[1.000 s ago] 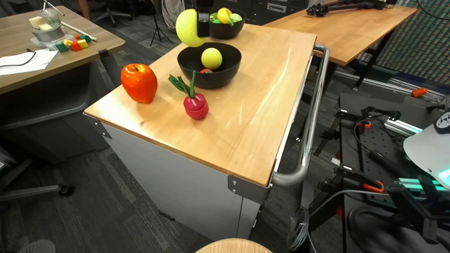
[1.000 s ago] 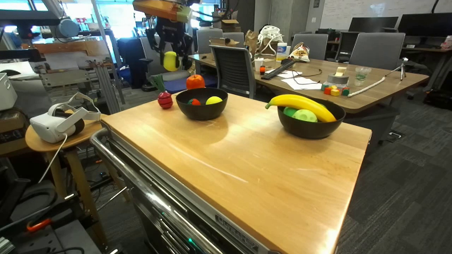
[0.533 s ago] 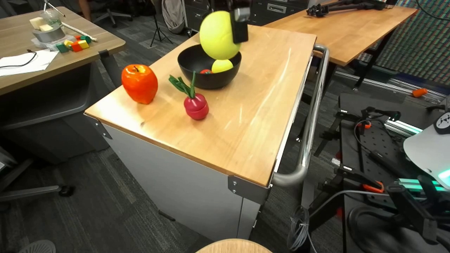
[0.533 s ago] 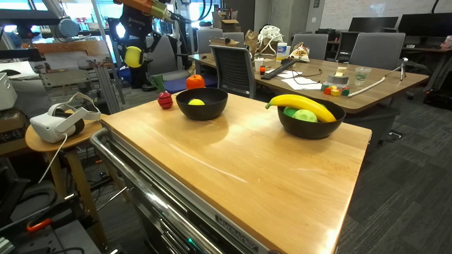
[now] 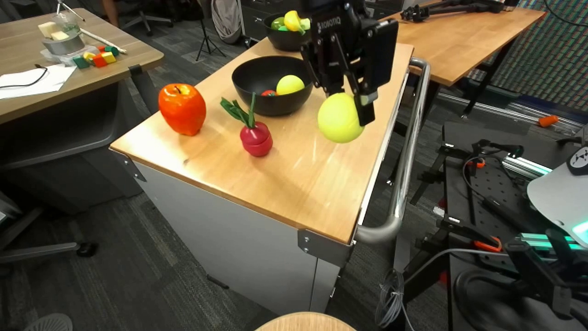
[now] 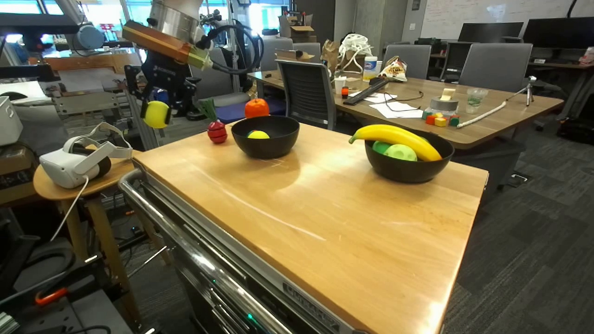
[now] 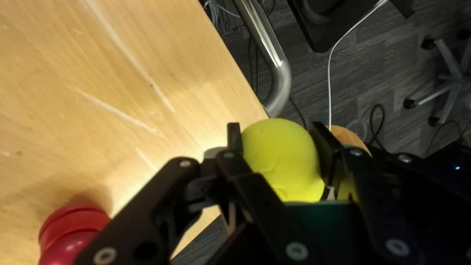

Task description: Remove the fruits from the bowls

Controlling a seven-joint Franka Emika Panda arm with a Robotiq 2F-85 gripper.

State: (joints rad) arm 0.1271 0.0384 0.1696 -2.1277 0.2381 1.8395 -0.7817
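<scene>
Wrist view: the carrying-out step seems to be in hand, with a yellow-green ball (image 7: 282, 160) grasped by the gripper (image 7: 278, 141). Its fingers (image 7: 234, 138) are met by the ball on both sides and held apart just as far as it demands. That ball is placed over the wooden worktop (image 7: 92, 129), inside the edge. Next, a lowering onto the wood and a gentle letting-go would be called for, since a ball could easily be lost over that edge. Below and near the gripper, in an exterior view, a red radish (image 5: 256, 139) is set on the wood; farther off, so is an orange-red fruit (image 5: 182, 109). Beyond these, the nearer black bowl (image 5: 282, 106) is occupied by a second yellow ball (image 5: 290, 85) and a small red piece (image 5: 269, 93). Farthest from the gripper, the far black bowl (image 6: 409, 171) is topped by a banana (image 6: 399, 138) over green pieces (image 6: 402, 152), removal yet to come.
</scene>
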